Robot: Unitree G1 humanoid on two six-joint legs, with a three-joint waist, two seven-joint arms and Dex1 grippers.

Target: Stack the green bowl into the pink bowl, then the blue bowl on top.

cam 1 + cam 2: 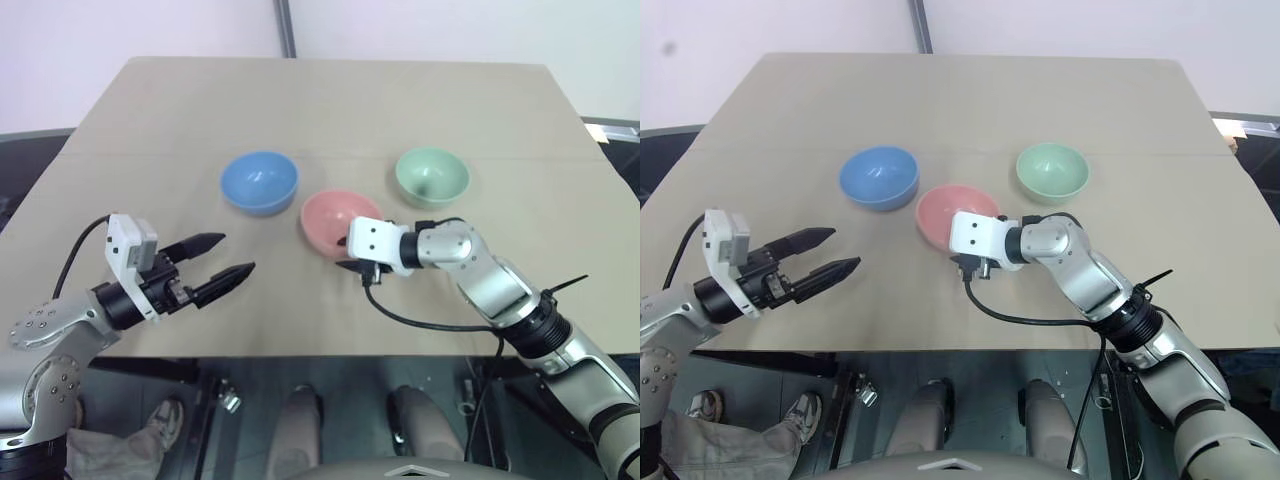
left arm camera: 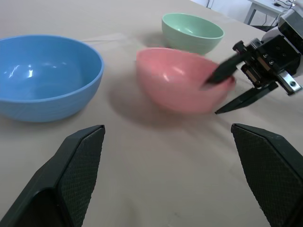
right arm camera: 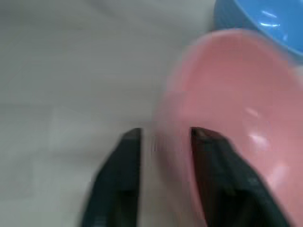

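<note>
Closest to me, at the near edge of the table (image 1: 300, 100), the left gripper (image 1: 218, 263) hangs well above the surface with its two tapered black fingers spread wide and nothing between them. From its wrist the finger pads look finely ribbed and matte.

A little farther in, the right gripper (image 2: 226, 87) is at the near rim of the pink bowl (image 1: 335, 215). Its slim black fingers stand apart, one inside the bowl and one outside, straddling the wall; I can't tell whether they press on it. The pink bowl is small, round, glossy salmon, and appears tilted a little.

Just beyond it to the left sits the blue bowl (image 1: 259, 181), upright, sky blue, with bright glints on its smooth inside. To the right, slightly farther back, the green bowl (image 1: 432, 176) stands upright, pale mint and equally shiny. None of the three is nested.

The tabletop is a plain, matte tan sheet. Behind it rises a pale wall (image 1: 140, 25).
</note>
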